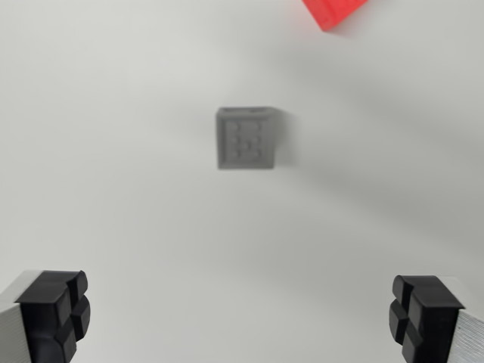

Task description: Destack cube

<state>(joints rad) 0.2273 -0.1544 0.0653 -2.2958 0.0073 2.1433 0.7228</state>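
One grey cube (245, 138), its face studded with small bumps, sits on the white surface (113, 189); we see our gripper (240, 318) spread wide, empty, below it, well apart. Beyond the cube lies a red block (331, 11).

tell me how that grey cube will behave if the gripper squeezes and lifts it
The grey cube looks like hard moulded plastic with flat sides, so it should stay stiff and probably sit square between the fingers. It seems hollow, so likely light. Resting flat on the white table, it should slide when pushed, not roll.
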